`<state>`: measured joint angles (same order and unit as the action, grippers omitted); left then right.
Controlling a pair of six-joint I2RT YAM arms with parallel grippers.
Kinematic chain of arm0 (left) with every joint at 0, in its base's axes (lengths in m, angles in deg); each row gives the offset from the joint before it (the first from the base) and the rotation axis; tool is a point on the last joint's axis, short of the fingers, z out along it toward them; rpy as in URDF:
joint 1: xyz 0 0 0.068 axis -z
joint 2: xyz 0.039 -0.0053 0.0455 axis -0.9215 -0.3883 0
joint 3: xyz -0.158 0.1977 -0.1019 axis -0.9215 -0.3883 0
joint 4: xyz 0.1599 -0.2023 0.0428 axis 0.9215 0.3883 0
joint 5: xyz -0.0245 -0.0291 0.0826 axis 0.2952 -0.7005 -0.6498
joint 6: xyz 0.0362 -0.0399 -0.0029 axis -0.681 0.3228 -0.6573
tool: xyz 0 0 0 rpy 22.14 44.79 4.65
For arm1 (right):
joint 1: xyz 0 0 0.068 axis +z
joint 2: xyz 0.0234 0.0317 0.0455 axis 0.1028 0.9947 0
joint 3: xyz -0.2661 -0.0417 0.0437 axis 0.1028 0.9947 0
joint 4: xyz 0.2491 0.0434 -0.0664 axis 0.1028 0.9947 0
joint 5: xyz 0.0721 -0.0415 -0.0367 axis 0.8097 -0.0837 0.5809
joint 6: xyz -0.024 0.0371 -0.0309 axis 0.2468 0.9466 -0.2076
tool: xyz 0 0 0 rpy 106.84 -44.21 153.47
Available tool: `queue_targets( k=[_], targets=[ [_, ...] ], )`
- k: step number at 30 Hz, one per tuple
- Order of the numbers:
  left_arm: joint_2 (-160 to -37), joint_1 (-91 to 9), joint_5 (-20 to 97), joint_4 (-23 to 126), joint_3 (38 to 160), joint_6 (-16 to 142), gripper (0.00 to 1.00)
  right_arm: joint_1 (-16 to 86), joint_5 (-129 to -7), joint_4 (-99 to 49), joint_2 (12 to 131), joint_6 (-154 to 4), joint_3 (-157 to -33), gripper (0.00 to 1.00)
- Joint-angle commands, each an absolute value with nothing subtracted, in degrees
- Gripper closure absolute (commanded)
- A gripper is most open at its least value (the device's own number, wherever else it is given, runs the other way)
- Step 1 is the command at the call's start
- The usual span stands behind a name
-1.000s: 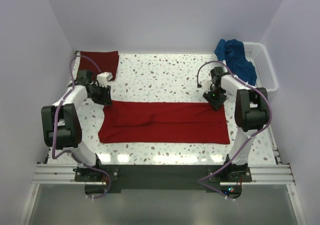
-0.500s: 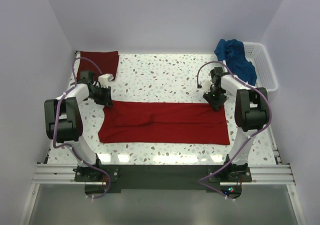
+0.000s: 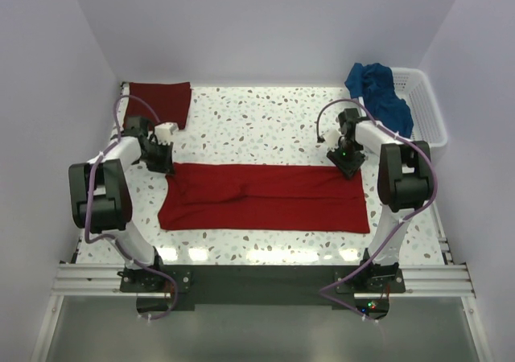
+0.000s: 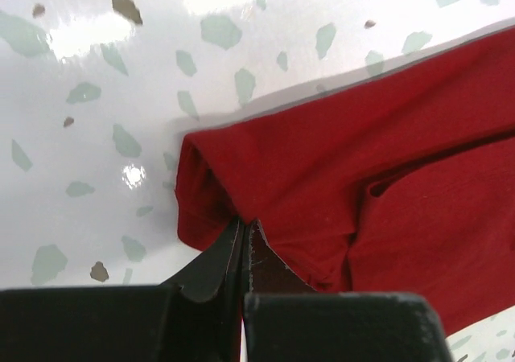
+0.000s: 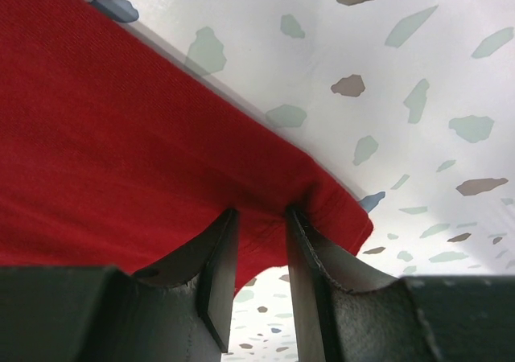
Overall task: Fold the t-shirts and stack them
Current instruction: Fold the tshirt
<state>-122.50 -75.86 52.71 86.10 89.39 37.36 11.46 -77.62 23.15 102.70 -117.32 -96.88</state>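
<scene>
A bright red t-shirt point(image 3: 265, 197), folded into a long band, lies across the middle of the table. My left gripper point(image 3: 166, 167) is at its far left corner; in the left wrist view its fingertips point(image 4: 244, 227) are pressed together on the cloth's edge point(image 4: 338, 161). My right gripper point(image 3: 349, 167) is at the far right corner, with its fingers point(image 5: 261, 217) part open around a fold of red cloth point(image 5: 121, 137). A darker maroon t-shirt point(image 3: 161, 100) lies folded at the back left. A blue t-shirt point(image 3: 378, 92) is heaped over the basket's left end.
A white lattice basket point(image 3: 426, 109) stands at the back right against the wall. Pale walls close in the speckled table point(image 3: 257, 121) on three sides. Both arm bases sit on the rail at the near edge point(image 3: 257, 280).
My left gripper has closed on the red shirt's far left corner, and its arm has shifted slightly left. The right arm and the shirt have not moved.
</scene>
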Motion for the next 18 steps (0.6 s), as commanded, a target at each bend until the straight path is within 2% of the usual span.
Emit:
queue_targets(
  k=[1, 9, 18],
  targets=[
    [-120.9, -76.6, 46.9, 86.8, 87.0, 38.0, 1.00, 11.2, -79.8, 23.0, 102.4, -118.9, -95.1, 0.67],
    [-130.5, -76.0, 44.7, 84.6, 91.1, 38.7, 1.00, 11.2, -80.0, 23.3, 102.7, -119.3, -94.7, 0.66],
    [-143.3, -68.9, 38.5, 85.6, 108.5, 36.5, 1.00, 11.0, -81.6, 23.3, 101.2, -120.9, -91.3, 0.65]
  ],
)
